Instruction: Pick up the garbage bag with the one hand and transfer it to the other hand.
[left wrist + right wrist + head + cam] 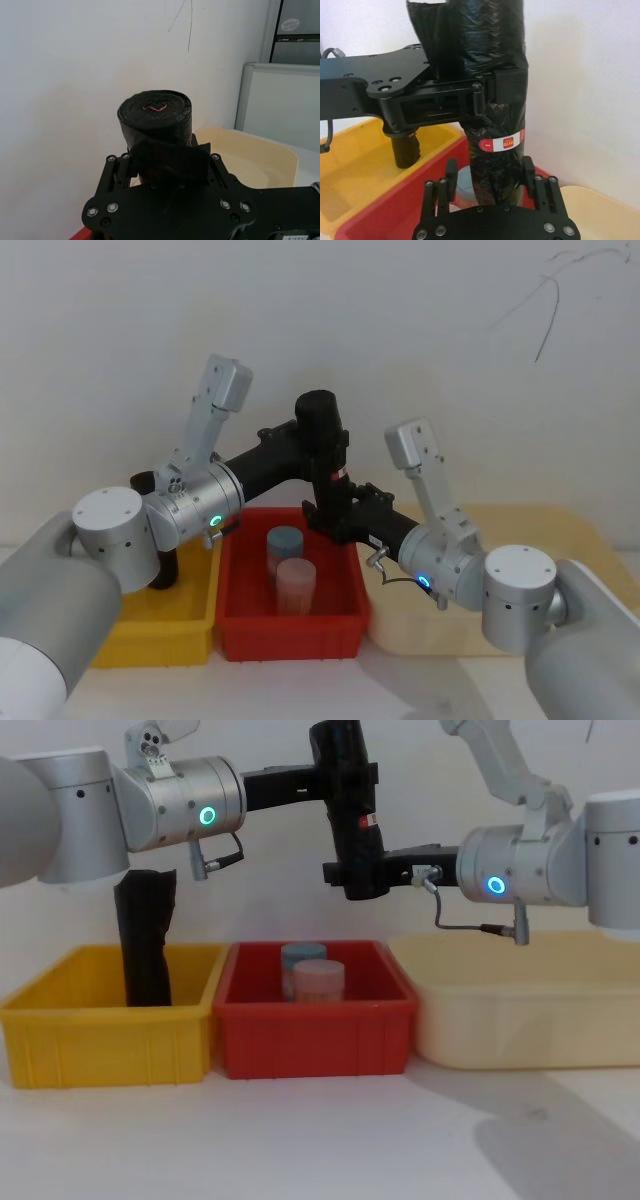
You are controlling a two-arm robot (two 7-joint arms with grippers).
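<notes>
Two grippers: both were at one garbage bag, high above the red bin.
Garbage bag: a glossy black roll, upright in the air over the back of the red bin and touching no bin. Its red-and-white label sat on the lower half.
Left gripper: green ring on the wrist. It reached in from the left of the red bin, with its fingers clamped on the roll's upper part, above the label.
Right gripper: blue ring on the wrist. It reached in from the right of the red bin, with its fingers spread to either side of the roll's lower end. One finger was right beside the plastic and the other stood off with a gap, so it had no grip.
Inside the red bin: a blue cup and a pink cup, close together below the roll.
Left of the red bin: a yellow bin with an upright matte black bundle.
Right of the red bin: a cream bin.
</notes>
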